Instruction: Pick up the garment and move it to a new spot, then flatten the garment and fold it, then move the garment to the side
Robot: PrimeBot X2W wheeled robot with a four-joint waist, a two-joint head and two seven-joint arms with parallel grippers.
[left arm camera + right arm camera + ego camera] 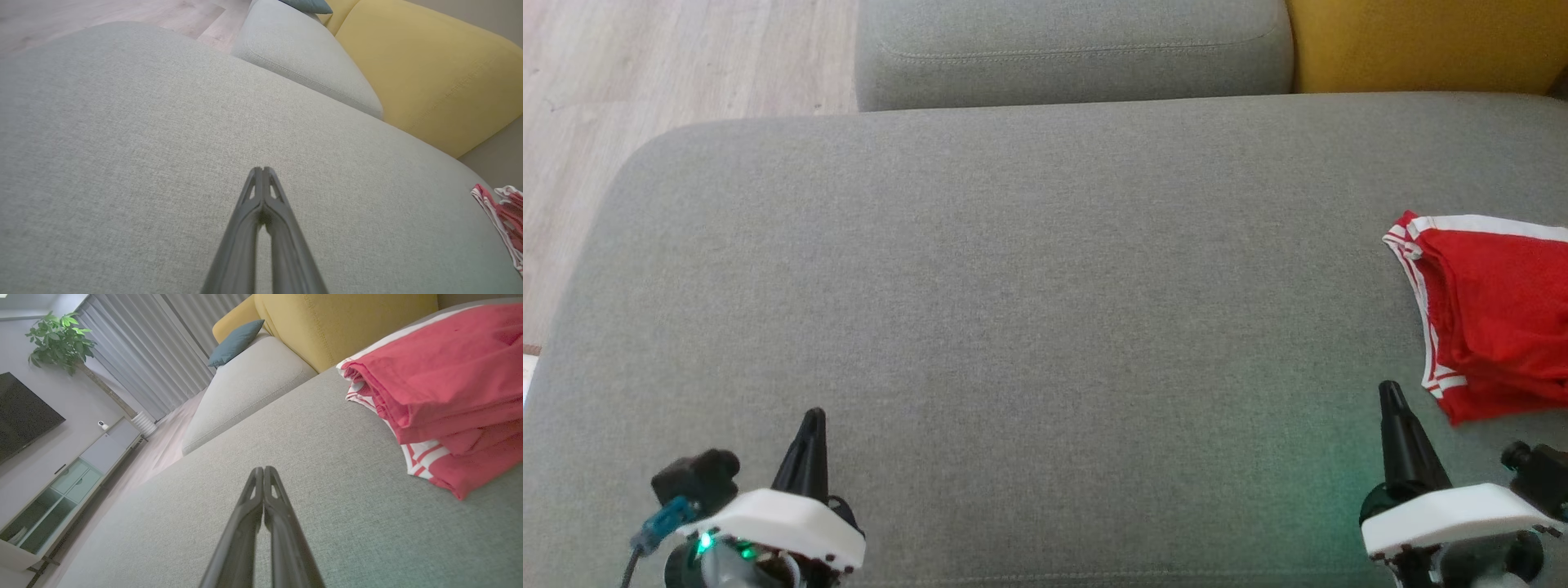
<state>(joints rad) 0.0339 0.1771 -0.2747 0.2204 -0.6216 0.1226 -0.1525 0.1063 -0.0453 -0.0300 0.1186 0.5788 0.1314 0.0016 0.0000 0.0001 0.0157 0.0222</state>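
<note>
Folded red garment (1503, 318), striped edge leftward

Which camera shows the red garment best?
The right wrist view: the red garment is close, its folded layers and white trim clear. The head view crops it at the edge; the left wrist view catches a sliver.

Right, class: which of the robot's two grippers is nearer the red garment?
The right gripper: its shut jaws lie just beside the red garment, while the left gripper sits far across the grey cushion.
</note>
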